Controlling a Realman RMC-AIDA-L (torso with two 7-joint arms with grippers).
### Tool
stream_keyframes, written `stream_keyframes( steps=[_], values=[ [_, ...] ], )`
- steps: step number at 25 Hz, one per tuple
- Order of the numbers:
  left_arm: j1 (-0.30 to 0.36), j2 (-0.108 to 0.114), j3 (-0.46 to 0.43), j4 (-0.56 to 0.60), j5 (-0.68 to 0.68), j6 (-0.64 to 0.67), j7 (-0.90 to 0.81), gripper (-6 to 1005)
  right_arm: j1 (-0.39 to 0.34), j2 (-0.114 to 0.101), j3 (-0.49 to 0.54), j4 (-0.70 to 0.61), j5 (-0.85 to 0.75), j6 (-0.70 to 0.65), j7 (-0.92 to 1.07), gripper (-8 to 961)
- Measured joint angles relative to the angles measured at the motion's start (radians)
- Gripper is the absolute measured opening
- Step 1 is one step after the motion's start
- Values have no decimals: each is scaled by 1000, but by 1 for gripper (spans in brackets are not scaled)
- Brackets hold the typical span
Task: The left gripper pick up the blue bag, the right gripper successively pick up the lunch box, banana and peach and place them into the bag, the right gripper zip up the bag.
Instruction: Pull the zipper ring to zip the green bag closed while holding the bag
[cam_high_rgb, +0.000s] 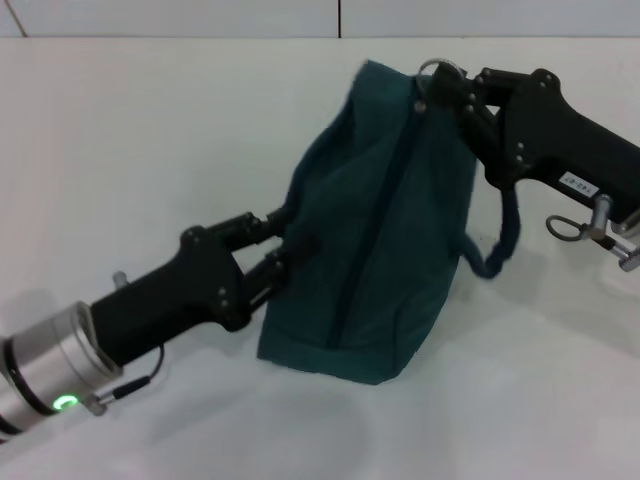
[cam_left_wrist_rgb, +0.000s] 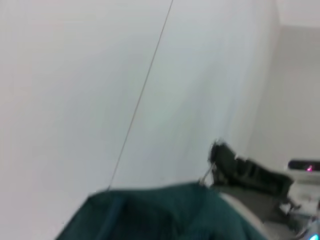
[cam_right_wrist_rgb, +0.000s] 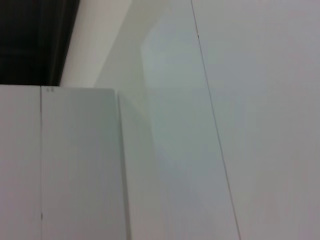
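Teal fabric filled the middle of your head view: the blue bag (cam_high_rgb: 375, 230) stood on the white table (cam_high_rgb: 150, 150), tilted a little, with its zipper (cam_high_rgb: 375, 215) running dark along the upper face from the near bottom edge up to the far corner. From what showed, the zipper line looked drawn together along its length.

Your left gripper (cam_high_rgb: 283, 243) reached in from the near left and was opening at the bag's side, where one loop handle (cam_high_rgb: 285, 215) met the fabric; its fingers stood slightly apart at the cloth.

Your right gripper (cam_high_rgb: 447, 95) came in from the far right and sat at the bag's top far corner, pinched on the metal ring pull (cam_high_rgb: 440, 68), which poked up just above its fingertips. The other loop handle (cam_high_rgb: 498, 245) hung loose down the bag's right side, below that arm.

Your left wrist view caught the bag's upper edge (cam_left_wrist_rgb: 165, 212) and the right gripper (cam_left_wrist_rgb: 220, 157) beyond it. Your right wrist view showed only pale wall panels.
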Motion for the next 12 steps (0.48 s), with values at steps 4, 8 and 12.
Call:
stream_keyframes(
  steps=[4, 8, 12],
  values=[
    [16, 1, 11, 100, 12, 31, -100, 331, 3, 0, 3, 8, 1, 11, -1, 29],
    [-12, 1, 13, 108, 45, 26, -131, 334, 8, 0, 4, 9, 1, 29, -2, 29],
    [-40, 0, 13, 113, 80, 17, -179, 331, 9, -1, 5, 6, 1, 36, -2, 30]
  ],
)
